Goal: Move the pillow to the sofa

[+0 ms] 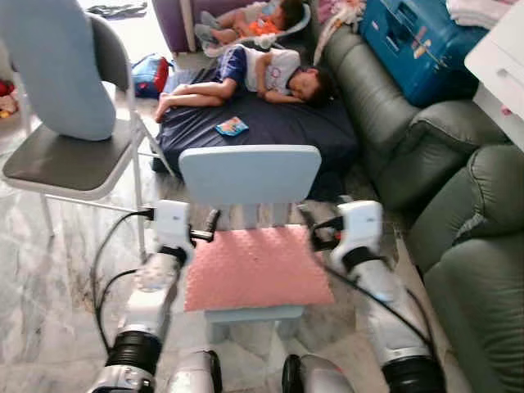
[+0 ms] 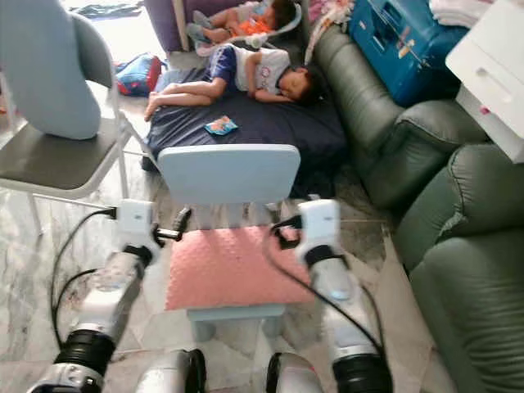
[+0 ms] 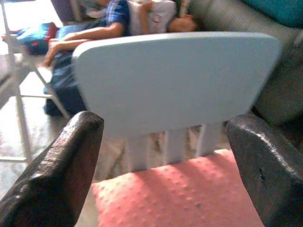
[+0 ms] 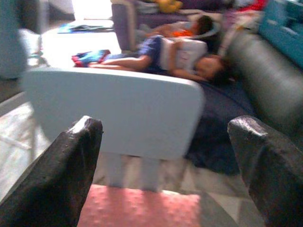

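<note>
A lived-in home living room: a green leather sofa (image 1: 458, 213) runs along the right, with a blue suitcase (image 1: 417, 41) lying on it. On the marble floor (image 1: 49, 270) a person sleeps on a dark mattress (image 1: 270, 131) beside a folding chair (image 1: 65, 155) and a small pale-blue chair (image 1: 250, 176).

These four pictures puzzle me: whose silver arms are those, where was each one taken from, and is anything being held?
The arms belong to a walking household robot. The two wide pictures come from cameras in its head, looking down. The two close-ups come from cameras on its wrists, looking out between each gripper's two black fingers. Before it stands a small pale blue chair with a pink pillow on the seat. The left gripper and right gripper are open at the pillow's back corners; nothing is held. The green sofa is to the robot's right. Beyond the chair, a person sleeps on a dark floor cushion.
</note>
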Controlling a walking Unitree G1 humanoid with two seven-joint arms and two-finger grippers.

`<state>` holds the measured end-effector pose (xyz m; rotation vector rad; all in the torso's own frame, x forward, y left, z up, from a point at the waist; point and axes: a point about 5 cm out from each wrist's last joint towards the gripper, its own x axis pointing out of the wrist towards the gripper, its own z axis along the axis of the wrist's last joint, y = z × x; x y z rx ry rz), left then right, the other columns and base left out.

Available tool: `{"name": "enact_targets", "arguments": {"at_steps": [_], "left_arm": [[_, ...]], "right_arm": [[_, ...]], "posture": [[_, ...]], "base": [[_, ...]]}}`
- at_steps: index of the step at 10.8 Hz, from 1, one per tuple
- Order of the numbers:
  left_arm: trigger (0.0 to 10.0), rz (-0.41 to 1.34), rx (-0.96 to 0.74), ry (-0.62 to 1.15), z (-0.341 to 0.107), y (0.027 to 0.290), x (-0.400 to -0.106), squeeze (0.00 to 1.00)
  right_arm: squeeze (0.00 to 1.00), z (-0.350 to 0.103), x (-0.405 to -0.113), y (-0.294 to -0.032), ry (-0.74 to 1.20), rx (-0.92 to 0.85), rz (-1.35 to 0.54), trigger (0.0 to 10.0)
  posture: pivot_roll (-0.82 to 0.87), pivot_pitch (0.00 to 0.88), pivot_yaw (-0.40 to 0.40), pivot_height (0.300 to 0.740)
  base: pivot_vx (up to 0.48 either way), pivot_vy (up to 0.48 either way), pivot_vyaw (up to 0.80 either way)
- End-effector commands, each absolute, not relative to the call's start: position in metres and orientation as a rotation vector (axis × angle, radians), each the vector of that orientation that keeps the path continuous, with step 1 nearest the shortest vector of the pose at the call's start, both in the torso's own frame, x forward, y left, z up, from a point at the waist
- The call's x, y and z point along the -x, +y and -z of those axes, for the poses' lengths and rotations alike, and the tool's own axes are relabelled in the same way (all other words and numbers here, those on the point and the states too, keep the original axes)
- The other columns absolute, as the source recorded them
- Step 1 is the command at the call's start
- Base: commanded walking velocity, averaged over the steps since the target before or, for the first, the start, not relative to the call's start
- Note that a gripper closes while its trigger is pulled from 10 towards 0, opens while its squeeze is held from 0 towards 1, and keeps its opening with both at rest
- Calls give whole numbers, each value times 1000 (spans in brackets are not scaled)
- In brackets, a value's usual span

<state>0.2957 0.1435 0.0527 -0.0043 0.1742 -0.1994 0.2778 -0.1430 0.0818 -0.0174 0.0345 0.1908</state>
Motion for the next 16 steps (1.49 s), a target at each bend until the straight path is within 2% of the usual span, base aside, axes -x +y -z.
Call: {"name": "enact_targets", "arguments": {"at_steps": [1,4,10,16], "left_arm": [[10000,193,-20,189,-50,147,-293,0],[10000,170,-50,200,-45,163,-277,0],[10000,154,-67,205,-47,167,-271,0],[10000,154,-70,204,-49,167,-272,0]], "right_arm": [[0,-73,-273,-154,72,7,-137,10000],[0,-62,-254,-173,119,-10,-33,10000],[0,-62,-252,-162,119,-46,-69,10000],[0,-62,-252,-156,114,-48,-85,10000]], "posture": [[-72,111,-21,740],[-67,132,-19,740],[-58,158,-12,735],[-60,168,-10,632]], "base": [[0,0,0],[0,0,0],[0,0,0],[0,0,0]]}}
